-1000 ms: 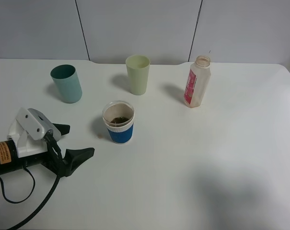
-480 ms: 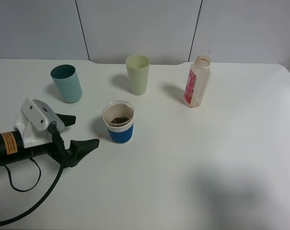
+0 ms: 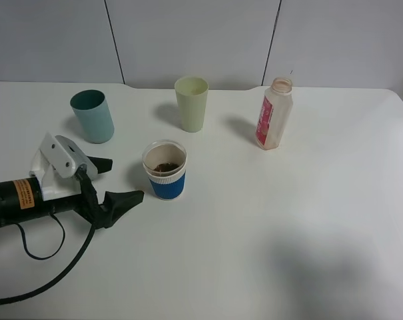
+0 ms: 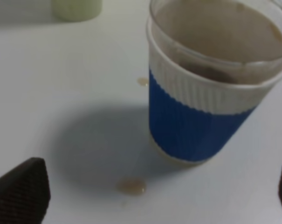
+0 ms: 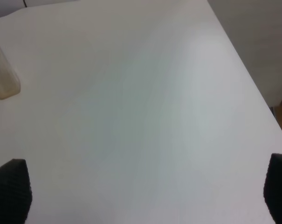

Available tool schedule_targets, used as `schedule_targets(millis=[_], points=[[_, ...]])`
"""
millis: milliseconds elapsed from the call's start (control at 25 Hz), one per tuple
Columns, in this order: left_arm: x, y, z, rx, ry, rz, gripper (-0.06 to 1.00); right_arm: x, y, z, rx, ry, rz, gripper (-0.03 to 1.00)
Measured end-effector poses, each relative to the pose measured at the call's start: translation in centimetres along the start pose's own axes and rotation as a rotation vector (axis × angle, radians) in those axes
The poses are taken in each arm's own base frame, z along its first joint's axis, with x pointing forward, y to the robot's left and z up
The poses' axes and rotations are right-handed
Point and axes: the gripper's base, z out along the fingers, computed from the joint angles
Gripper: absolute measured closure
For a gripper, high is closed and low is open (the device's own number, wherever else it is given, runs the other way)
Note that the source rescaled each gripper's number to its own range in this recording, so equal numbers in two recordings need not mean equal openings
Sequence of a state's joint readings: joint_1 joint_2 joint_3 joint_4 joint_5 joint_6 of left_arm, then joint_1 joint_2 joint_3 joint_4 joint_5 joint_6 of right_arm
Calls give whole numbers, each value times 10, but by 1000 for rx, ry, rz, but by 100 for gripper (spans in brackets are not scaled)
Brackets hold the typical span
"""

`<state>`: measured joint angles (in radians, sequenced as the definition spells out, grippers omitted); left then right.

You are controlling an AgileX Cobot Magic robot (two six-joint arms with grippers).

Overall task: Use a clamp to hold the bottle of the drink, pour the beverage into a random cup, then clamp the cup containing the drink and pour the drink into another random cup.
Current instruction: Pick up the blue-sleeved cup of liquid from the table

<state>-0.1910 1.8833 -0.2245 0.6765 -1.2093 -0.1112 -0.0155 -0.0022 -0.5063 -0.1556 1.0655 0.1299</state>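
Exterior high: cup (image 3: 168, 187) beside left gripper (image 3: 127, 178)

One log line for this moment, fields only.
left gripper: jaws open, beside blue-sleeved cup, not touching | beverage: in that cup | bottle: upright | right gripper: jaws open, empty

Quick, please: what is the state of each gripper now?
Left gripper: open, holding nothing; blue-sleeved cup just ahead.
Right gripper: open, holding nothing.
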Motion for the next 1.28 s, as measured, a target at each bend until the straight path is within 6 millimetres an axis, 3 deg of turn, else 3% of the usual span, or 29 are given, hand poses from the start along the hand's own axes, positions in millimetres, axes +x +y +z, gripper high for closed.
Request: schedule_targets(millis=[360, 720, 1280], points=[[2, -21, 33, 78, 13, 26, -1, 0, 0, 0, 0, 0, 0, -3], [1, -16, 60, 70, -9, 28, 0, 0, 0, 0, 0, 0, 0, -3], [5, -7, 81, 69, -16, 25, 0, 0, 0, 0, 0, 0, 0, -3]])
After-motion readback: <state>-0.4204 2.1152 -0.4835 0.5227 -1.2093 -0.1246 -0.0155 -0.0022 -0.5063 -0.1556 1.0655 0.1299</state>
